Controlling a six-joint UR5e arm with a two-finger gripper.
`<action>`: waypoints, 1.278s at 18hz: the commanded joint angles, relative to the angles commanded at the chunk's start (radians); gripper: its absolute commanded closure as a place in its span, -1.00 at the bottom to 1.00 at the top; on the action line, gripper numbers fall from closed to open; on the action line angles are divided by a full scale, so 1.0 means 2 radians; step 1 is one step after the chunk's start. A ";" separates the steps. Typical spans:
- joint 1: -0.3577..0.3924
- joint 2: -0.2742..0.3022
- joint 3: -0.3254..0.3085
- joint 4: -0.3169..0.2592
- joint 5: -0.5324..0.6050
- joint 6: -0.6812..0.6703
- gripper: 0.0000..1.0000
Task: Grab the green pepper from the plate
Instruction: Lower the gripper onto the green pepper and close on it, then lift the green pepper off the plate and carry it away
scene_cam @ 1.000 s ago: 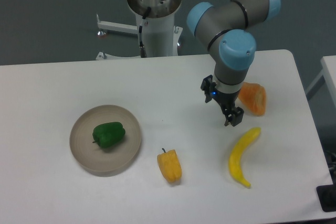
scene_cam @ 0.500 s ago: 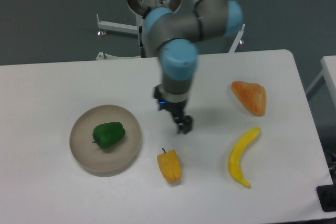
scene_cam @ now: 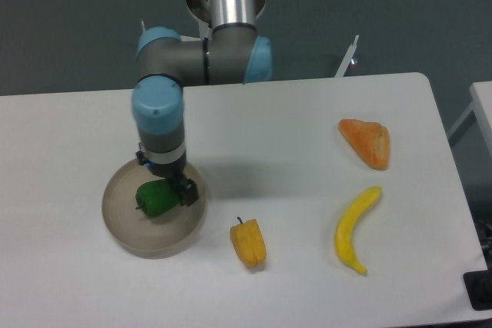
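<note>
Swinging left across the table (scene_cam: 254, 136) within 1 second, the arm now hangs over the plate (scene_cam: 123, 224), placed for a straight drop. Directly beneath the gripper (scene_cam: 183, 192), though whether touching it or clear of it cannot be told, the green pepper (scene_cam: 155, 198) lies on that plate. The jaws are spread. Right of the gripper lies the yellow-orange pepper (scene_cam: 248, 243).

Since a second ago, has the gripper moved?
Yes. The gripper has swept left across the table, from beside the orange wedge to over the plate, right above the green pepper.
</note>
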 joint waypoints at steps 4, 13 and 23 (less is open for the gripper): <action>-0.003 -0.019 0.000 0.002 0.000 0.002 -1.00; 0.006 0.011 -0.002 0.002 0.000 0.002 0.87; 0.130 0.110 -0.029 -0.071 -0.041 0.033 0.85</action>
